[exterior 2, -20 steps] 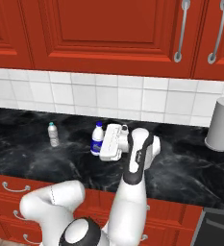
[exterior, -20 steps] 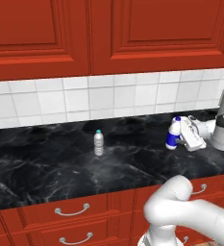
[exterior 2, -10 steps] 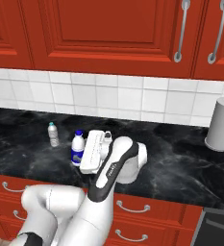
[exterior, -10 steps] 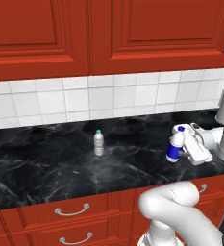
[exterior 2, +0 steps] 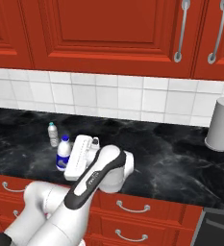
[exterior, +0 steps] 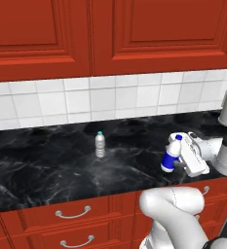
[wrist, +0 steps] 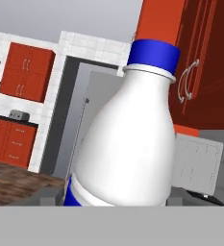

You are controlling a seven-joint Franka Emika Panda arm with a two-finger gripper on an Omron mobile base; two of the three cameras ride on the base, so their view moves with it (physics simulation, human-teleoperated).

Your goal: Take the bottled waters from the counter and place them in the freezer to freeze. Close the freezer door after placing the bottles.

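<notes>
White bottle [exterior: 172, 155] with blue cap and blue label sits clamped in the pincer [exterior: 179, 158], carried off the surface and tilted, above the front edge of the surface [exterior: 47, 170] toward its right end. In the right base view the same white bottle [exterior 2: 63, 153] is seen at the pincer [exterior 2: 71, 156], just off the front edge. The hand view shows the white bottle [wrist: 128, 144] close up between the fingers, with the grey freezer [wrist: 92, 120] standing far behind it. Clear bottle [exterior: 100, 144] with teal cap stands upright on the surface, midway between front edge and back edge, well apart from the held bottle. A grey paper towel roll [exterior 2: 220, 125] stands near the back edge at the right end. Red drawers [exterior: 71, 214] with silver handles run below the front edge
</notes>
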